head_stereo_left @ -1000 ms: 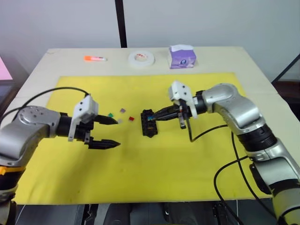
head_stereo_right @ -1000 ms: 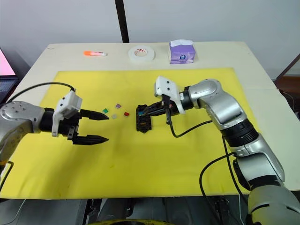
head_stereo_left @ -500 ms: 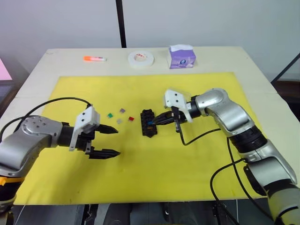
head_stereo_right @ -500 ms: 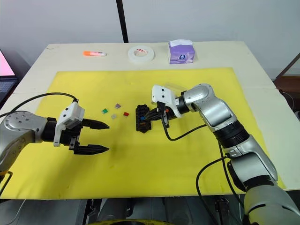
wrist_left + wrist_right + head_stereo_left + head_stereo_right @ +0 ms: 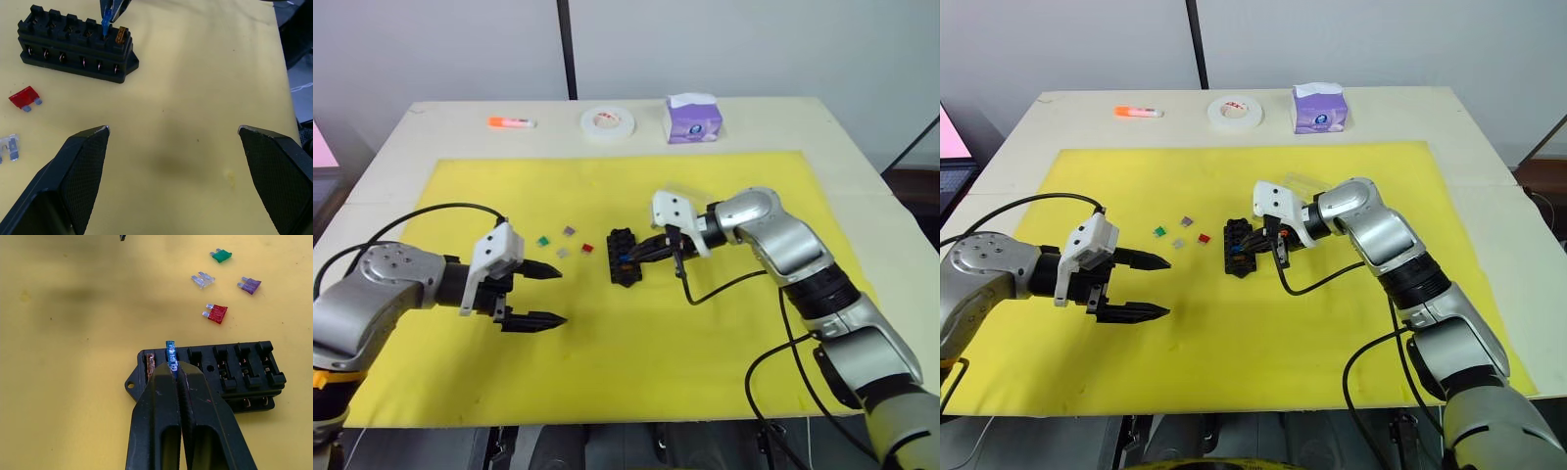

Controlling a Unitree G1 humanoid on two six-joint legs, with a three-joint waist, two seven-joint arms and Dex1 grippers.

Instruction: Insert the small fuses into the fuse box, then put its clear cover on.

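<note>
The black fuse box (image 5: 623,257) lies mid-mat on the yellow mat, with an orange fuse (image 5: 150,366) seated in an end slot. My right gripper (image 5: 171,366) is shut on a blue fuse (image 5: 170,352), holding it at the slot beside the orange one. Left of the box lie loose green (image 5: 542,241), purple (image 5: 569,231), grey (image 5: 563,252) and red (image 5: 587,249) fuses. My left gripper (image 5: 561,295) hovers open and empty, left of and nearer than the box. A faint transparent shape, apparently the clear cover (image 5: 1304,180), lies just behind my right wrist.
At the table's far edge sit a white tape roll (image 5: 609,122), a purple tissue box (image 5: 693,117) and an orange marker (image 5: 512,122). A black cable (image 5: 724,289) loops over the yellow mat (image 5: 705,343) below my right arm.
My right gripper has edged left over the fuse box, still holding the blue fuse. The left gripper has dropped slightly nearer to me, staying open.
</note>
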